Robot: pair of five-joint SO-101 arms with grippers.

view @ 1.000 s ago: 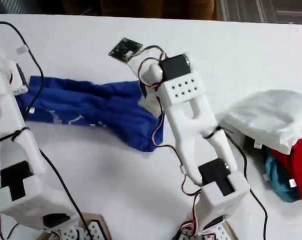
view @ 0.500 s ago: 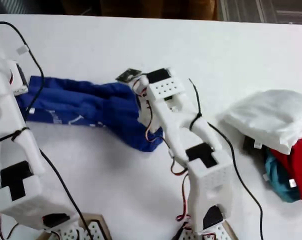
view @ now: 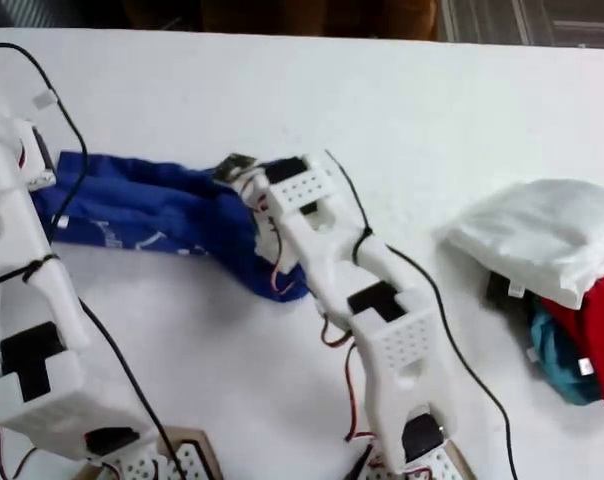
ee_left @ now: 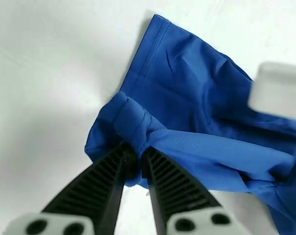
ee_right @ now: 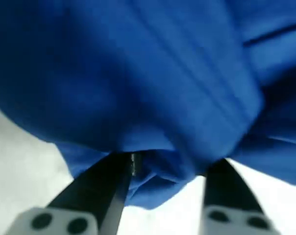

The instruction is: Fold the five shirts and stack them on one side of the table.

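My left gripper (ee_left: 136, 164) pinches an end of the blue shirt (view: 162, 212). It stretches sideways across the table (view: 482, 100) to my right gripper (ee_right: 165, 169), bunched into a long, narrow strip.

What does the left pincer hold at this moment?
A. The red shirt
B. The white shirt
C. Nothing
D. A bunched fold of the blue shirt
D: in the left wrist view, the left pincer is closed on a bunched fold of the blue shirt.
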